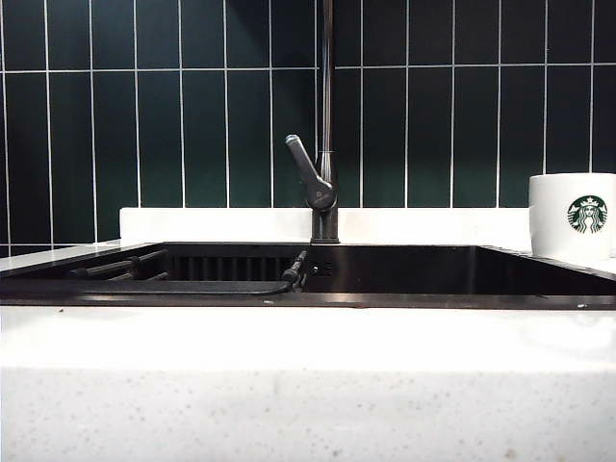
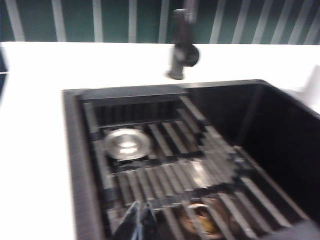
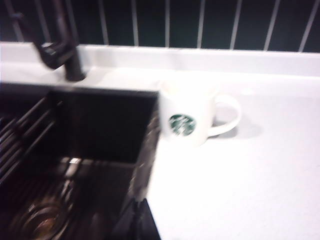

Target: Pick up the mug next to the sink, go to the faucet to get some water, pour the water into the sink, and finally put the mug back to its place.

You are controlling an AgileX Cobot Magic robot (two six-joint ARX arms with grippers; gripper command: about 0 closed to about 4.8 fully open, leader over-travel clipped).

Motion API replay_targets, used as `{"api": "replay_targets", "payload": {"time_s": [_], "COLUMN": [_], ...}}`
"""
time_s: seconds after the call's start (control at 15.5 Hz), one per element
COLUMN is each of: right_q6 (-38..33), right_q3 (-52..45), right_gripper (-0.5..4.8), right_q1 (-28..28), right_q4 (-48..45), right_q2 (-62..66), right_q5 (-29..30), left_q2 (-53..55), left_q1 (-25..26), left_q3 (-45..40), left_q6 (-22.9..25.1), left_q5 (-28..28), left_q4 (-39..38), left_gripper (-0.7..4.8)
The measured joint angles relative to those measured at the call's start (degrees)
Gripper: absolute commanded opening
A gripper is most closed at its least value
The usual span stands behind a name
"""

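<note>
Beside sink [image 3: 90,130], mug [image 3: 187,117] well beyond closed right pincer [image 3: 142,220], left pincer [image 2: 140,222] closed

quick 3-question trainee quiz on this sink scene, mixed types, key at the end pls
1. True or false: the mug stands upright on the counter beside the sink.
2. Are the left gripper and right gripper open or shut?
3. The mug's handle points: A) toward the faucet, B) away from the sink.

Key: 1 true; 2 both shut, holding nothing; 3 B.
</note>
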State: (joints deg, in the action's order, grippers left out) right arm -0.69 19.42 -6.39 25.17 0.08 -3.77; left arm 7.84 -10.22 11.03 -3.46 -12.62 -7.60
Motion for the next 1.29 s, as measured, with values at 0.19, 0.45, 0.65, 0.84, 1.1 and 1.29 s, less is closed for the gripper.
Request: {"api": "replay_targets", "payload": {"time_s": [0.19, 0.45, 0.65, 0.84, 1.1, 1.29], "right_q6": [-1.97, 1.64, 3.21, 4.76, 6.16, 6.47], "right_q3": [-4.90, -11.82, -14.80, -16.57, -16.63, -16.85], "right_gripper": [-0.04, -0.04, -0.04, -0.04, -0.04, -0.04], "right_q1": [0.02, 0.02, 0.02, 0.00, 0.00, 0.00], "right_q4": [-7.91, -12.59, -16.35, -18.27, -20.90, -22.67], "right_q2": [0.00, 0.00, -0.02, -0.02, -0.02, -0.02], "right_q5": [-3.50, -3.67, -3.69, -3.65, -2.14, -0.52], "left_q2": [-2.58, -2.58, -2.56, -2.60, -2.80, -8.24], "left_q1": [0.00, 0.00, 0.00, 0.00, 0.00, 0.00], "left_q3": [-4.52, -7.13, -8.74, -9.14, -9.14, -10.14], "left_q6": [0.00, 0.00, 0.76, 1.18, 1.31, 1.73], "left_q5": [4.46, 4.76, 4.76, 4.94, 4.94, 5.20], "left_q4": [2.54, 6.91, 6.93, 6.95, 6.95, 6.99], "left_gripper": [-0.06, -0.06, -0.06, -0.06, -0.06, -0.06]}}
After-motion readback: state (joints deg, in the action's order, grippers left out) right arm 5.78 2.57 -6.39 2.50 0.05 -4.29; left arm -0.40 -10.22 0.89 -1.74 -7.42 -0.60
